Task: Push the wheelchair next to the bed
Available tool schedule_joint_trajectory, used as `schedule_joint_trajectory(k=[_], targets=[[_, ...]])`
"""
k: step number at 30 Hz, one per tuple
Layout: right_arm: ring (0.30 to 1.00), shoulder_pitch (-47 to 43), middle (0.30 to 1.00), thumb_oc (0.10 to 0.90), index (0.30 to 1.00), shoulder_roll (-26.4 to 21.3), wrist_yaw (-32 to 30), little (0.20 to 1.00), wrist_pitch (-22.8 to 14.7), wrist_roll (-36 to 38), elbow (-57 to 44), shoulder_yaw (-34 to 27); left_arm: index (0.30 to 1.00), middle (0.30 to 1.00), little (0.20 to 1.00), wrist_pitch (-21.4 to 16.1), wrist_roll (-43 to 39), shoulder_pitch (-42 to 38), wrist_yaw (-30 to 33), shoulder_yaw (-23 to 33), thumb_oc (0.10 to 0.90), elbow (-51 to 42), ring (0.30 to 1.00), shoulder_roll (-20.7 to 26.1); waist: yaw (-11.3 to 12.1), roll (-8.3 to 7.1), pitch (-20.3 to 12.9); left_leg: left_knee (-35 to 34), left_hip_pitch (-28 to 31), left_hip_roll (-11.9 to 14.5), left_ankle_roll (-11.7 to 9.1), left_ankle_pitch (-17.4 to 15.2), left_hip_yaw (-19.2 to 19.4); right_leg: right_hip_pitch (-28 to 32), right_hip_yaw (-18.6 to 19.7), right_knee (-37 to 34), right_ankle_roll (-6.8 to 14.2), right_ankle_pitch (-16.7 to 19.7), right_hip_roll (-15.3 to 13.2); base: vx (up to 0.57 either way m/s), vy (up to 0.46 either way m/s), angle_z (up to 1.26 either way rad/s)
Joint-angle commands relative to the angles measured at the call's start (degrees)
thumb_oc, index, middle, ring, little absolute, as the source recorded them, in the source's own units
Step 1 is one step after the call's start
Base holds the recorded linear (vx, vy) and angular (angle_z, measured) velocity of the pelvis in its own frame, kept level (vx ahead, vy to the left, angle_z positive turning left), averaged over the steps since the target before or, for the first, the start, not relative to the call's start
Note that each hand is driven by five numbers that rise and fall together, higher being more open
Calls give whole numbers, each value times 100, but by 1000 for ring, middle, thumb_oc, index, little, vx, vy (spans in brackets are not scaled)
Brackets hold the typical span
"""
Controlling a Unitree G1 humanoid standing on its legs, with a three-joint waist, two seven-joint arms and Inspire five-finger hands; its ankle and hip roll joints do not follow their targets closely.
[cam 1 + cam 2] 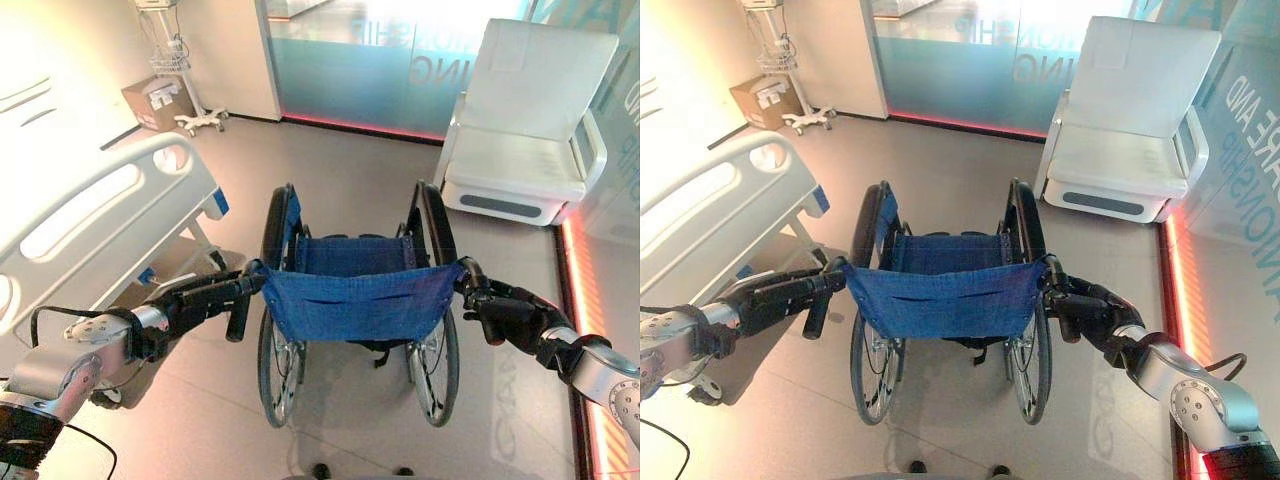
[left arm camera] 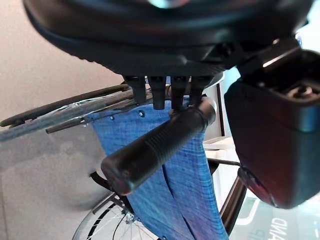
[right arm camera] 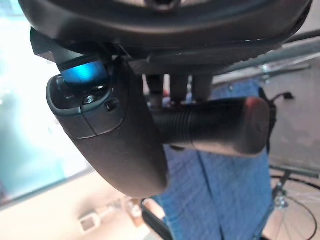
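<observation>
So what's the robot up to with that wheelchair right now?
The robot stands behind the blue-backed wheelchair with a hand at each push handle. Its left hand rests on the left grip, fingers not yet closed round it, and its right hand is curled round the right grip. The bed lies ahead on the robot's left; the wheelchair is not yet alongside it. A white recliner chair sits ahead on the right.

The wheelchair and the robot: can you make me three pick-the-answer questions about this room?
1. Where is the hospital bed?
A. left of the wheelchair
B. behind the armchair
C. right of the wheelchair

2. What colour is the wheelchair's backrest?
A. red
B. blue
C. green

3. What is the right robot hand doing?
A. hanging free
B. gripping a push handle
C. touching the white armchair

Answers: 1 A, its white rail stands on the left. 2 B, the cloth is blue. 3 B, its fingers curl round the black grip.
</observation>
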Motion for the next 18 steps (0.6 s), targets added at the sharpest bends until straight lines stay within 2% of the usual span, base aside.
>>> schedule_joint_trajectory(k=[1, 4, 5, 11, 12, 18], targets=[[300, -1045, 300, 400, 300, -58, 971, 300, -514, 743, -575, 710, 900, 900, 900, -553, -856, -978, -223, -325, 800, -222, 900, -133, -54, -58, -391, 58, 75, -192, -131, -327, 401, 61, -174, 8, 176, -62, 84, 0, 0, 0], [300, -1104, 300, 400, 300, -38, 928, 300, -541, 723, -576, 796, 900, 900, 900, -509, -1244, -1053, -145, -449, 800, -218, 900, -265, -62, -66, -396, 58, 82, -191, -132, -333, 403, 65, -166, 8, 173, -64, 86, 0, 0, 0], [300, -1128, 300, 400, 300, 17, 974, 300, -569, 613, -537, 873, 900, 900, 900, -358, -1802, -1093, -4, -554, 800, -256, 900, -456, -74, -71, -402, 58, 101, -184, -131, -342, 415, 75, -163, 8, 171, -64, 87, 0, 0, 0], [300, -1227, 300, 400, 300, 71, 977, 300, -646, 421, -518, 1079, 900, 900, 900, -33, -2967, -1106, 374, -858, 800, -341, 900, -843, -109, -79, -402, 58, 131, -179, -128, -349, 444, 89, -137, 8, 170, -59, 94, 0, 0, 0], [300, -1264, 300, 400, 300, 54, 934, 300, -682, 413, -523, 1144, 900, 900, 900, 49, -3381, -1078, 551, -937, 800, -391, 900, -947, -112, -80, -395, 58, 137, -178, -127, -351, 450, 89, -135, 8, 171, -60, 96, 0, 0, 0], [300, -1256, 300, 400, 300, 80, 859, 300, -782, 366, -544, 1252, 900, 900, 900, 76, -4336, -821, 950, -996, 800, -513, 900, -1389, -114, -89, -400, 58, 162, -161, -128, -358, 480, 107, -145, 8, 185, -62, 83, 0, 0, 0]])
